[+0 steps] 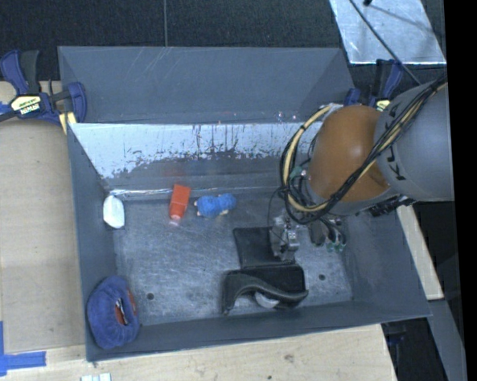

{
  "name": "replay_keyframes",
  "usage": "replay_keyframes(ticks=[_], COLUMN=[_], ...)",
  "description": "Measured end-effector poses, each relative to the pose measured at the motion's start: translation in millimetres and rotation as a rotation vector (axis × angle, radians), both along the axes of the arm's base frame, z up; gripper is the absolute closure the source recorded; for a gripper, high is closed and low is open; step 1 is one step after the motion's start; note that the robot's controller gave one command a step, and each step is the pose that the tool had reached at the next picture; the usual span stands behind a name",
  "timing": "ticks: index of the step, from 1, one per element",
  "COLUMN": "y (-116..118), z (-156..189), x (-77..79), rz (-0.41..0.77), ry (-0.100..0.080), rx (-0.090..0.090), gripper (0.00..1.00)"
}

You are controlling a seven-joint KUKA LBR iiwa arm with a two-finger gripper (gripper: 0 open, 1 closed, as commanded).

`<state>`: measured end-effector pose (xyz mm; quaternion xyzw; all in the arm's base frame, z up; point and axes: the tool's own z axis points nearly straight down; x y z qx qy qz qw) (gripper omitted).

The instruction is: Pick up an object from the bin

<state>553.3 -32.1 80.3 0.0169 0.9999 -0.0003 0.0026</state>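
View from above of the grey metal bin point(187, 265). We see the gripper point(284, 241) low over the right-centre of the bin floor, at the right edge of a black flat slab point(254, 243) that lies flat on the metal. The slab extends from the gripper towards the left. Whether the two touch we cannot tell, nor how far the gripper is open, and we see nothing held in it. Just below the slab, near the front wall, lies a black curved object point(265, 289) shaped somewhat like a shoe.

Well apart to the left, along the foot of the back wall point(179, 141), we note an orange block point(179, 203), a blue lump point(215, 205) just beside it, and a white rounded object point(113, 211) near the left wall. A blue cloth pouch point(110, 312) rests in the front-left corner.

The arm point(417, 150) enters from the right, its wrist under an orange cover point(345, 155) looped by yellow and black cables point(293, 166). The bin floor is scuffed grey. The back wall is lighter, with dark vertical streaks. Beyond the bin, the ground is dark.
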Motion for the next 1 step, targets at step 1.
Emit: replay_keyframes(ticks=[1], y=[0.0], z=[1.7], x=[2.1], rz=[0.0], ry=[-0.006], rx=[0.0], gripper=[0.0])
